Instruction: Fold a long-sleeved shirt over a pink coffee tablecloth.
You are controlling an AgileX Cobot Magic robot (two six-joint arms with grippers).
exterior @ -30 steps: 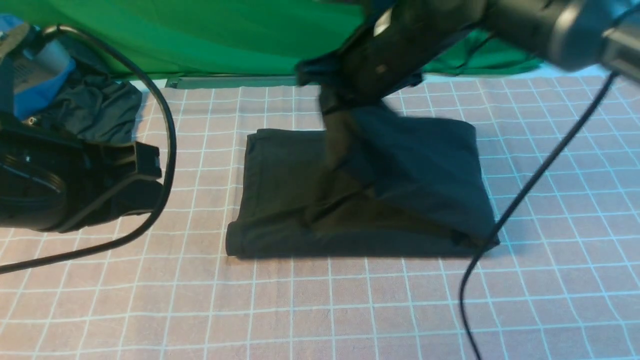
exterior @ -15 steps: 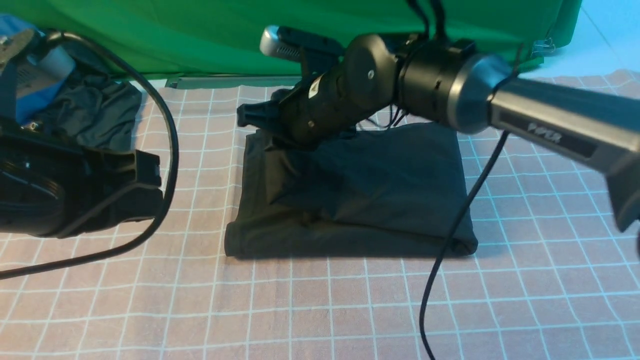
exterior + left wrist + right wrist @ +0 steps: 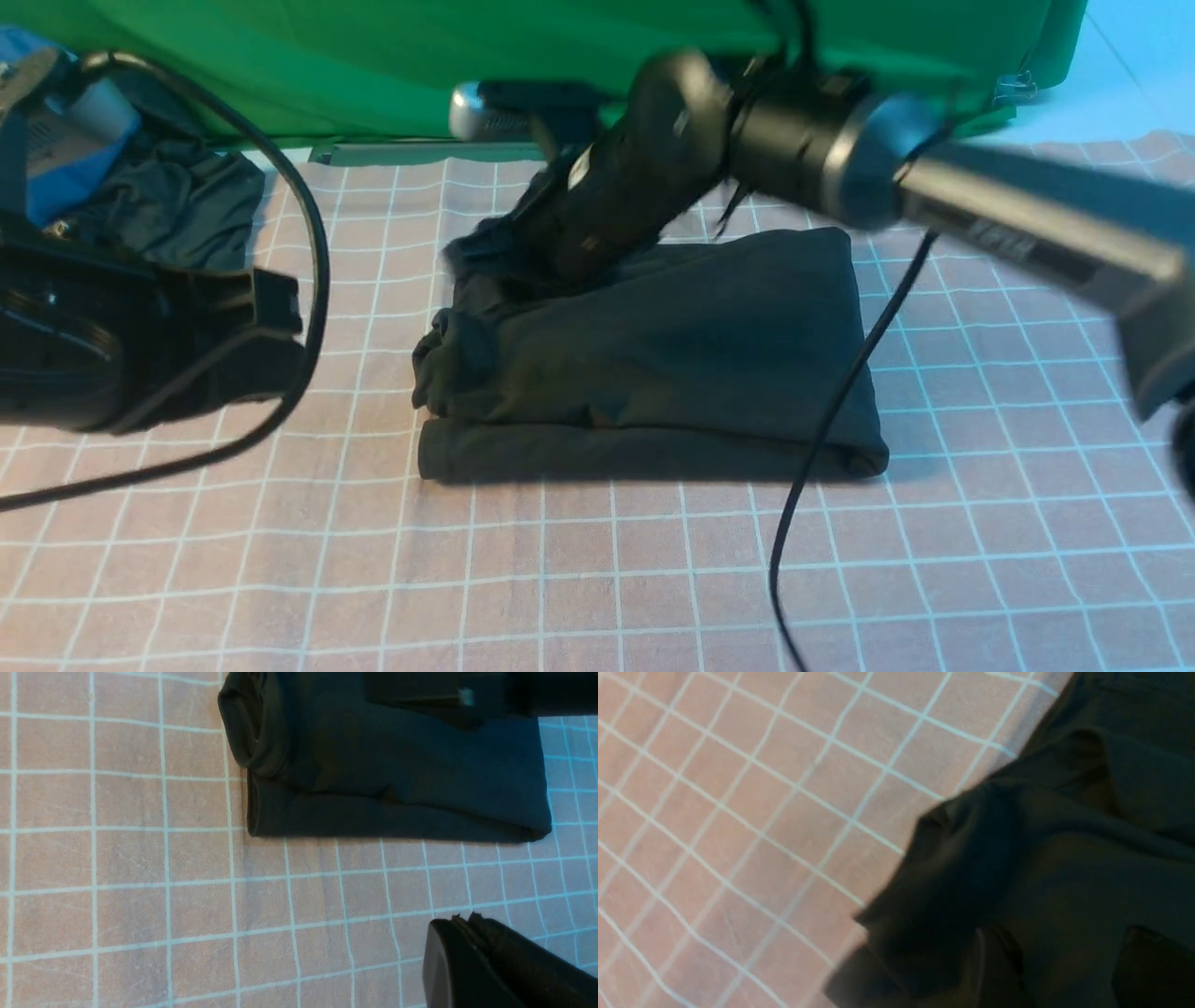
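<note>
With the shirt [image 3: 653, 373] folded mid-tablecloth [image 3: 597, 579], left edge bunched, the right end effector [image 3: 490, 250], fingers apart at the far-left corner, should lift straight clear without snagging; the left end effector [image 3: 467, 926] hangs closed beside it.

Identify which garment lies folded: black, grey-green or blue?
The black long-sleeved shirt, stacked square on the pink tablecloth; the grey-green garment and blue garment sit crumpled far left.

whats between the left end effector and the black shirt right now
Only bare pink tablecloth. In the left wrist view, nothing lies on it between the left end effector and the long-sleeved shirt.
</note>
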